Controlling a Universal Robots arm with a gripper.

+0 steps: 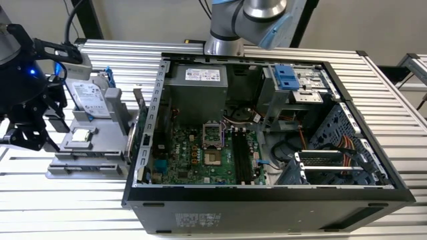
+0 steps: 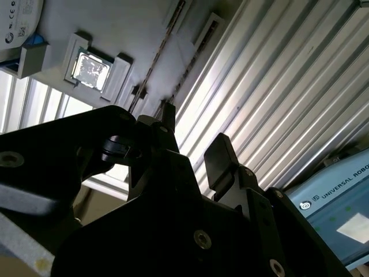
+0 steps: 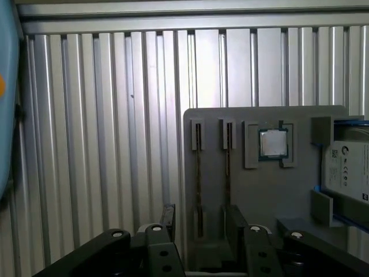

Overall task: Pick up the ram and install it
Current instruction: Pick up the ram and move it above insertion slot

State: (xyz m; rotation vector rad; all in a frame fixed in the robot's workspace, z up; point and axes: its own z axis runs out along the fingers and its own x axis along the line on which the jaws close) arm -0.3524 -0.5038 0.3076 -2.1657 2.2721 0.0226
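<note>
- gripper (image 3: 200,216) hangs over the grey tray (image 3: 259,196), its fingers (image 3: 168,214) spread apart and holding nothing.
- the ram (image 3: 199,167) stands on edge in a narrow tray slot, with a second stick (image 3: 228,167) in the slot just beside it.
- a processor chip (image 3: 272,143) sits in the tray's square pocket, with a hard drive (image 3: 346,167) beyond it.
- the open computer case (image 1: 267,210), on the exterior view's right of the tray, holds a green motherboard (image 1: 193,160).

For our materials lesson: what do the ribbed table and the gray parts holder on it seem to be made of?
Table: likely aluminium, bare silvery finish; its ridges catch bright streaks of light. Parts holder: probably plastic, matte gray; flat, even colour with no glints.
</note>
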